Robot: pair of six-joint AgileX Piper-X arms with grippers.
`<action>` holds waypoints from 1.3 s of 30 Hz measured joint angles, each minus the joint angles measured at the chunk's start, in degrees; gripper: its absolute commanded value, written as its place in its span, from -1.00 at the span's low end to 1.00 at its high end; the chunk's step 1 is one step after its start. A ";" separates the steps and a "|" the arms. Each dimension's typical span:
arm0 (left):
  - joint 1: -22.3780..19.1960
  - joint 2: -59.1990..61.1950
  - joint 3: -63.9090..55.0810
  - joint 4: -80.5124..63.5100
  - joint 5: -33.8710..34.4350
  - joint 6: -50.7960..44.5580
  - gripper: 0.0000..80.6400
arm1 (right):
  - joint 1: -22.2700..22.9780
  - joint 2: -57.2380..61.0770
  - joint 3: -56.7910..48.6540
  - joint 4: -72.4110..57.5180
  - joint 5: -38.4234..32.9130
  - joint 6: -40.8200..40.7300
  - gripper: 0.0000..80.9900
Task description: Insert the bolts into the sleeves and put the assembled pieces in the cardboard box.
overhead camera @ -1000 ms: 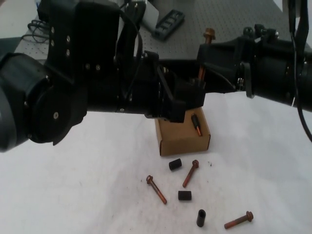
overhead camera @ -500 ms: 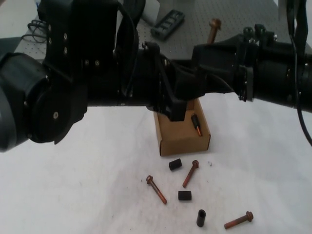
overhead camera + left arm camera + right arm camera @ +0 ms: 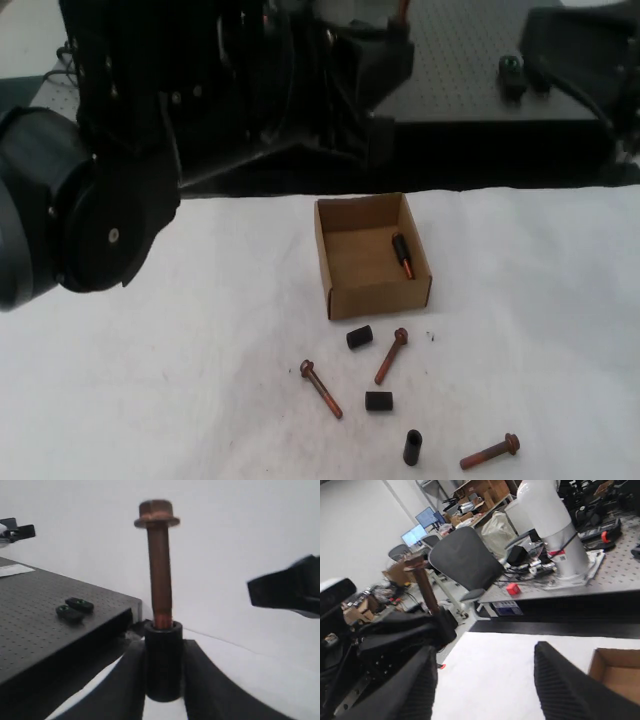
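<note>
The high view gives us the layout. The cardboard box (image 3: 375, 296) sits mid-cloth on the white cloth (image 3: 180, 380), with one assembled piece (image 3: 402, 256) lying inside near its 3 o'clock wall. At 6 o'clock of the box the loose parts lie spread out. A sleeve (image 3: 359, 337) lies just beside a bolt (image 3: 391, 355), and a second bolt (image 3: 321, 388) is out at 7 o'clock. A second sleeve (image 3: 379, 402) lies below those. Farthest out is a third sleeve (image 3: 412, 447), with a third bolt (image 3: 490, 452) at its 3 o'clock. The left arm (image 3: 100, 200) bulks at 9 to 11 o'clock, in front of the black bench (image 3: 480, 60).

The left wrist view gives us the grip up close. The left gripper (image 3: 162, 652) is clamped on the held sleeve (image 3: 162, 667), and its fingers (image 3: 122, 685) press it from both sides. The held sleeve is upright. The held bolt (image 3: 160, 565) stands in its bore, head up, with most of the shank out of the sleeve.

The right wrist view gives us the other hand. The fingers (image 3: 560, 690) of the right gripper (image 3: 485, 652) are spread wide, with nothing between them and touching nothing. It hangs over the cloth, and a corner of the box is near one finger. Farther off in this view, the held bolt stands upright in the left gripper.
</note>
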 measured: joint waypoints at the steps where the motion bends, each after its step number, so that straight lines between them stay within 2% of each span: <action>1: 0.00 0.68 0.00 -0.73 -1.31 -0.65 -0.98 | -0.49 0.00 0.00 0.89 0.00 -0.23 0.06; 10: 0.00 12.14 -0.59 -11.58 -5.43 -15.37 -0.98 | -2.32 0.00 0.00 4.73 2.79 -3.35 -0.05; 13: 0.00 17.60 -9.20 2.79 -12.25 -20.91 -0.98 | -2.71 0.00 0.00 7.92 5.32 -5.69 -0.05; 15: 0.00 22.01 -15.33 11.12 -14.24 -21.58 -0.98 | -2.68 0.00 0.00 9.47 6.33 -6.50 -0.05; 18: 0.11 27.24 -21.84 17.74 -14.97 -21.85 -0.98 | -2.68 0.11 0.00 13.33 7.65 -8.27 -0.05; 23: 0.11 47.13 -46.54 37.63 -15.19 -21.82 -0.98 | -2.68 0.11 0.00 16.38 9.14 -9.39 -0.05; 29: 0.11 56.03 -55.38 45.70 -15.04 -21.89 -0.99 | -2.68 0.11 0.00 18.05 12.09 -9.60 -0.05; 32: 0.11 57.66 -56.44 46.65 -15.04 -22.41 -0.86 | -2.68 0.43 0.00 21.70 14.63 -10.66 -0.05; 34: 0.11 58.39 -56.66 46.95 -15.04 -22.70 -0.70 | -2.68 2.14 0.00 24.49 16.17 -11.59 -0.05; 37: 0.32 58.66 -56.81 47.05 -15.04 -23.18 -0.46 | -2.68 7.38 0.00 28.89 17.98 -12.45 -0.05; 39: 0.48 58.64 -56.79 47.19 -15.04 -23.83 -0.38 | -2.68 11.12 0.00 31.03 18.29 -12.43 -0.05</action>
